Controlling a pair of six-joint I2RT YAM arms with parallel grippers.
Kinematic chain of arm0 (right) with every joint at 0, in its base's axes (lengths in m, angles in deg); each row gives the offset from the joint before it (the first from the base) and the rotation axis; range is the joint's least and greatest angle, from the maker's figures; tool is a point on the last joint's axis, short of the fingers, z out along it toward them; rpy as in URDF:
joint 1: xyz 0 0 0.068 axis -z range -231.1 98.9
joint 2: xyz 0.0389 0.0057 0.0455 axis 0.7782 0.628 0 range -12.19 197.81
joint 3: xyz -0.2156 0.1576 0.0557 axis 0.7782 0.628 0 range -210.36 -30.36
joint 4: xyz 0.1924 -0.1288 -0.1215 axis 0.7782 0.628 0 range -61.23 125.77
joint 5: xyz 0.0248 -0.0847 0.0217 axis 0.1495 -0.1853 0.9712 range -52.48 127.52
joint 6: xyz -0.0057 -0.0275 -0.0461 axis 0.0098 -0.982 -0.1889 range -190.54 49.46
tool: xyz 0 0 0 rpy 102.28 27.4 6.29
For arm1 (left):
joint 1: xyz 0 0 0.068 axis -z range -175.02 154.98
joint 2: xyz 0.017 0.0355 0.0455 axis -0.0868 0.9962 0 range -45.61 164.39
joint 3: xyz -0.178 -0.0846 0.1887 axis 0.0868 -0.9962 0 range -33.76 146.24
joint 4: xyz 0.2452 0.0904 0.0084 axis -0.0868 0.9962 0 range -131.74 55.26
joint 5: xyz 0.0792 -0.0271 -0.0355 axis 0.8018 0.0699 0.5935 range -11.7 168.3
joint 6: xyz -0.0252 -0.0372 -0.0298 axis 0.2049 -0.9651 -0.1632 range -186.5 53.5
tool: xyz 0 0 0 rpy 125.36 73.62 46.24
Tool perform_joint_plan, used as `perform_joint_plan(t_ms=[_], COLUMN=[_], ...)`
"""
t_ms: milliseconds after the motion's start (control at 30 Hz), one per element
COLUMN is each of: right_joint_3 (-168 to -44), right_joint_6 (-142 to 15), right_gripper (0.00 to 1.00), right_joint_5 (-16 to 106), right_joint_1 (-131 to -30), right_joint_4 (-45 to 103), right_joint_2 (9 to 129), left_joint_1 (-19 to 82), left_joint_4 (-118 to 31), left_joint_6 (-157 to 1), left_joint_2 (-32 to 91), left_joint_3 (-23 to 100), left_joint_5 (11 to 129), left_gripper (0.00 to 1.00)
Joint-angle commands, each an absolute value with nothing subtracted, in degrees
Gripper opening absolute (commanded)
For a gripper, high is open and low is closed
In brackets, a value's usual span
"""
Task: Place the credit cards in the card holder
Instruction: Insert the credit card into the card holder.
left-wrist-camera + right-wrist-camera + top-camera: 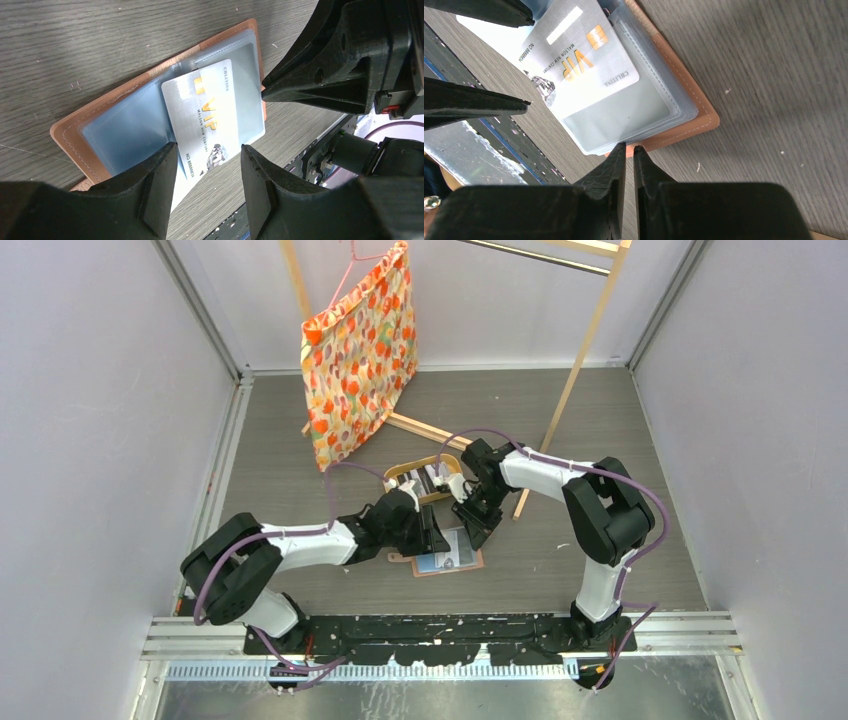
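Left gripper (207,150) hangs with its black fingers spread, straddling one end of a silver plastic VIP card (207,112) that lies on the clear sleeves of the open salmon-tan leather card holder (67,135) and overhangs its edge. Right gripper (629,148), fingers almost pressed together, touches the holder's opposite edge.

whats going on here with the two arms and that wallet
The salmon-tan leather folding card holder lies open. A silver VIP credit card sits partway in a clear sleeve, one end sticking out. The left claw is open, fingers either side of that end. The right claw, nearly shut, has its tips at the holder's edge; whether it pinches it is unclear.
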State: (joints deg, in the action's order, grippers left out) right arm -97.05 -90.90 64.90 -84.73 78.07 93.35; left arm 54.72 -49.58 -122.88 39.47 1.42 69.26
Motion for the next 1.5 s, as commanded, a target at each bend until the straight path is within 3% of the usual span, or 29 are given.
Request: perform_joint_plan(t_ms=[0, 333, 1467], right_joint_3=[-98.82, -98.82, -98.90], right_joint_6=[-90.37, -90.37, -89.81], right_gripper=[0.16, 0.16, 0.16], right_joint_5=[66.08, 66.17, 67.34], right_joint_1=[-84.59, -84.59, -84.00], right_joint_4=[77.55, 77.62, 77.35], right_joint_2=[93.37, 93.46, 92.71], left_joint_1=[54.46, 54.46, 54.64], left_joint_4=[-49.33, -48.66, -70.12], left_joint_6=[-121.99, -122.01, -128.40], left_joint_2=[40.13, 42.19, 47.36], left_joint_3=[2.72, 3.66, 1.44], left_joint_5=[68.92, 68.36, 61.94], left_gripper=[0.51, 0.51, 0.49])
